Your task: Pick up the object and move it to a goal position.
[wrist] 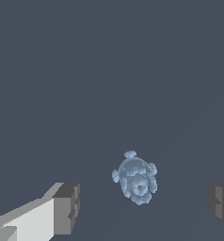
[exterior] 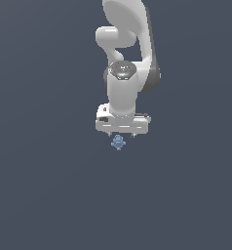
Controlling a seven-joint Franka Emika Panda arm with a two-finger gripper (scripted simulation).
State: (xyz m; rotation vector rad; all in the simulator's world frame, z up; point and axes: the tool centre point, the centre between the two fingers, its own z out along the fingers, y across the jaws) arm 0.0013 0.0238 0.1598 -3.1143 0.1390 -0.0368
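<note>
1. One robot arm, white, reaching down above the object.
2. One gripper on that arm, carrying two grey fingertips, one on either side of the object in the wrist view.
3. One object, light blue and knobbly, just below the gripper.

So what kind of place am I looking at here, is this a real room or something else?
Most likely a bare simulated test scene, not a real room. A flat, featureless blue-grey surface fills both views, and the only things present are the smooth white robot arm, its open gripper and one tiny light-blue knobbly object.
</note>
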